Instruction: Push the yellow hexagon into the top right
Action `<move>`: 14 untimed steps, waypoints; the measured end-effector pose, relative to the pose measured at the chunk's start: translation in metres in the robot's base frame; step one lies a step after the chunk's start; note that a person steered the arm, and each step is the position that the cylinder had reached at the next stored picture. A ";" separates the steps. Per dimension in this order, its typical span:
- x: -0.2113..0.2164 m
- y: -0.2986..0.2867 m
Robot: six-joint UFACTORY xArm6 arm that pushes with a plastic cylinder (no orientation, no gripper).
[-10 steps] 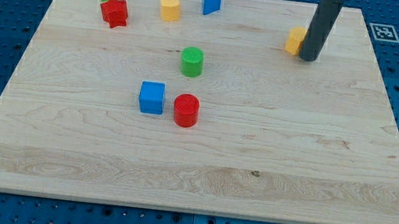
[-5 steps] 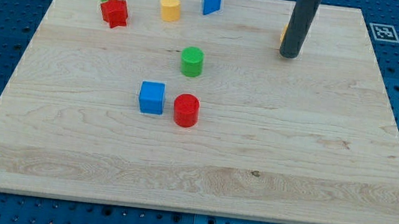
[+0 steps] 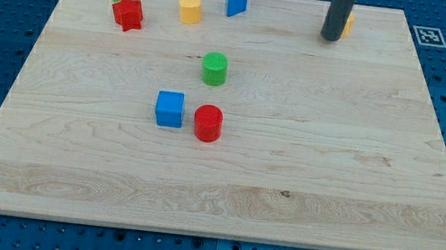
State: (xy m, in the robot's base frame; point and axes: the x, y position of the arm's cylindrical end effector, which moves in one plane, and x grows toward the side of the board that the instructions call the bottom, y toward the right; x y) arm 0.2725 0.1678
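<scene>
yellow hexagon sat near board's top edge, right part, mostly hidden behind rod; my tip touching its left side; no pincer on rig, just rod; task approx. done, maybe small nudge rightward left.

Tip near board top-right corner, touching hexagon just behind-right; other blocks well left.
</scene>
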 end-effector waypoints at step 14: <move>-0.033 0.044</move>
